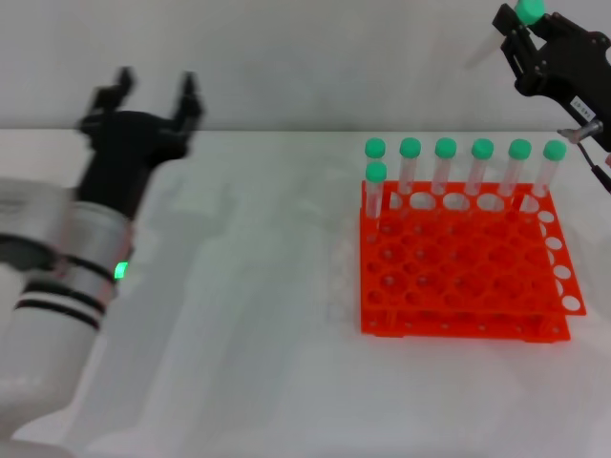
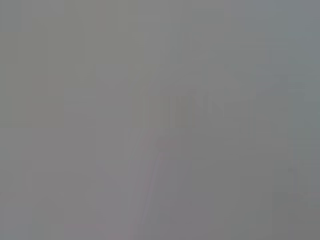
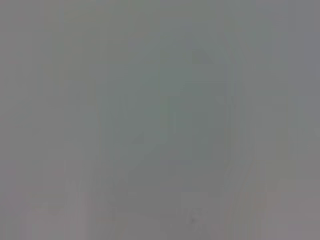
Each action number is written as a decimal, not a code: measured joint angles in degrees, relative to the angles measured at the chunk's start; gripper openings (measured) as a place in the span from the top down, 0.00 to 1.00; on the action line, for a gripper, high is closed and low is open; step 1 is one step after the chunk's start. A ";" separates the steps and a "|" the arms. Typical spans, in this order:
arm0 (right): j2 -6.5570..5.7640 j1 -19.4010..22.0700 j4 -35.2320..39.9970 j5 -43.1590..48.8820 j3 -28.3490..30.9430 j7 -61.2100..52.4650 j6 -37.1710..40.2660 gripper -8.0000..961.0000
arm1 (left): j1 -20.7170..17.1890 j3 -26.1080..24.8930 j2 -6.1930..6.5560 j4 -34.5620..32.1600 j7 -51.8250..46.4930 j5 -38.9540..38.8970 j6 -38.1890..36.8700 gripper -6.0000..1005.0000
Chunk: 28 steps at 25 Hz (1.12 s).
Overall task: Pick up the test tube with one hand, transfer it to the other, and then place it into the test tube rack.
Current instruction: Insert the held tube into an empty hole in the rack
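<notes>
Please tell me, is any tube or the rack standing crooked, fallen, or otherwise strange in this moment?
Nothing looks fallen or spilled. The test tube rack sits flat with seven green-capped tubes upright: six along its back row, one alone in front at the left corner. The right gripper holds the test tube high above the rack. The left gripper is open and empty.

White label (image 1: 584, 103) on right end effector (image 1: 520, 33): print too small to read.

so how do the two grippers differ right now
The left gripper is open and empty, over the bare table left of the test tube rack. The right gripper is raised above the rack's far right corner, shut on the test tube, whose green cap shows. Both are black two-finger grippers.
</notes>
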State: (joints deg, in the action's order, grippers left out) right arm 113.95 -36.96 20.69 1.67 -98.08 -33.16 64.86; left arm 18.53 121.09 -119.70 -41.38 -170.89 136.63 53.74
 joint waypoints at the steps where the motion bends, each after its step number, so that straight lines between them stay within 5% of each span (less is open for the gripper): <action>1: -0.39 0.04 0.01 0.35 -0.09 -0.67 -0.05 0.78 | -0.07 0.11 0.00 0.89 -0.93 -1.15 1.61 0.28; 19: -8.29 0.83 3.75 21.99 0.13 -24.31 2.02 0.78 | -0.19 -1.24 0.35 7.23 -1.70 -16.51 9.19 0.28; 23: -8.44 -0.46 4.51 26.60 0.18 -26.18 0.63 0.78 | 0.62 -1.29 0.35 7.85 -1.68 -16.54 8.88 0.28; 28: -6.56 -2.91 4.57 32.65 0.17 -26.83 -3.84 0.78 | 1.36 -1.19 0.20 8.91 -1.66 -16.58 8.78 0.28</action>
State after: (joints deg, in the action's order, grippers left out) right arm 107.38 -39.87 25.26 34.32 -97.91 -59.99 61.02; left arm 19.88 119.90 -119.50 -32.47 -172.55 120.05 62.52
